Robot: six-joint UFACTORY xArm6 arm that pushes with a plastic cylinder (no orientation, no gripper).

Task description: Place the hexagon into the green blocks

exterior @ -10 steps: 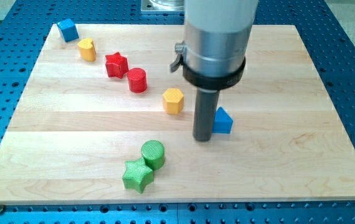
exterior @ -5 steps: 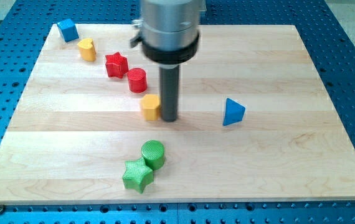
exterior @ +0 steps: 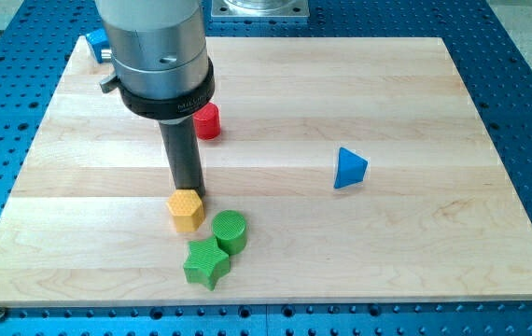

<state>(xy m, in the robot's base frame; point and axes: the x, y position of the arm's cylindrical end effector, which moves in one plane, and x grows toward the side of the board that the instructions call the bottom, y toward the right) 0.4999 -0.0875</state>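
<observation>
The yellow hexagon point(exterior: 186, 209) lies on the wooden board point(exterior: 415, 233), left of centre and low in the view. My tip point(exterior: 189, 190) stands right behind it, at its upper edge, touching or nearly touching. The green cylinder point(exterior: 230, 231) sits just to the hexagon's right, a small gap apart. The green star point(exterior: 206, 263) lies below the cylinder, touching it.
A red cylinder point(exterior: 208, 122) shows partly behind the arm's body. A blue triangle point(exterior: 348, 169) lies at the right of centre. A blue block point(exterior: 93, 42) peeks out at the top left. The arm hides other blocks at the upper left.
My tip has moved left and down the view, pushing the yellow hexagon down to beside the green cylinder. The arm now covers the red star and the yellow block at the upper left.
</observation>
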